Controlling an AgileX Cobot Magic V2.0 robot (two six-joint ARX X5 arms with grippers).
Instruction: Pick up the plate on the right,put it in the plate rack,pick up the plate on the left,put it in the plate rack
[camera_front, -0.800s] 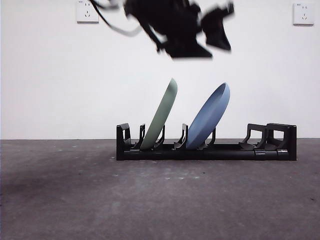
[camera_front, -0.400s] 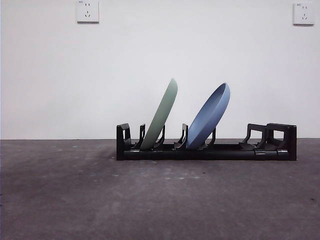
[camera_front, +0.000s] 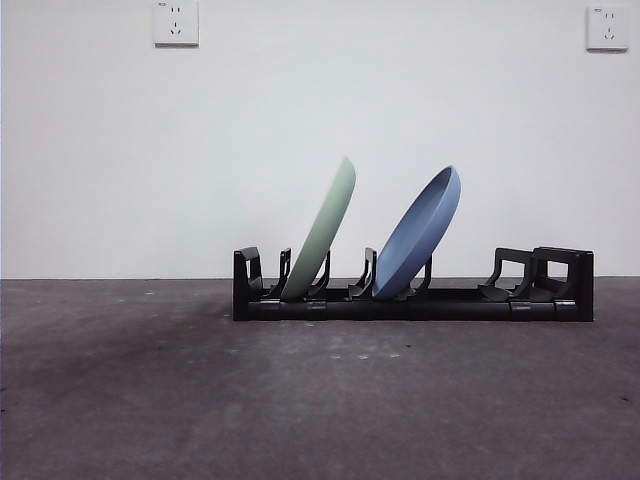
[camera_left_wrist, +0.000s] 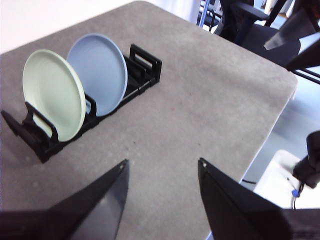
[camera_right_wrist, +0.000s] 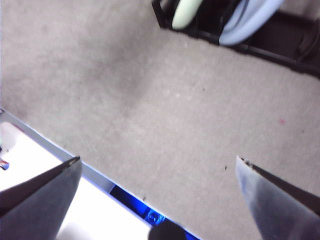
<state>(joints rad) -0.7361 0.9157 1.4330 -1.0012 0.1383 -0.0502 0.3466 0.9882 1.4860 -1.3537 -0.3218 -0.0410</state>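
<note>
I see the green plate (camera_front: 322, 232) and blue plate (camera_front: 420, 235) standing in the plate rack (camera_front: 440, 302) at frame centre; both grippers, left gripper (camera_left_wrist: 162, 172) part open and right gripper (camera_right_wrist: 157, 165) wide open, are empty; task looks finished

Green plate (camera_front: 322, 228) and blue plate (camera_front: 420, 232) leaned in the plate rack (camera_front: 412, 300), blocking its middle slots. Worktop (camera_front: 320, 400) in front lay open; bracket-end slots stood free.

Left end effector (camera_left_wrist: 161, 187): jaws part open, nothing between. Right end effector (camera_right_wrist: 159, 172): jaws spread wide, empty.
</note>
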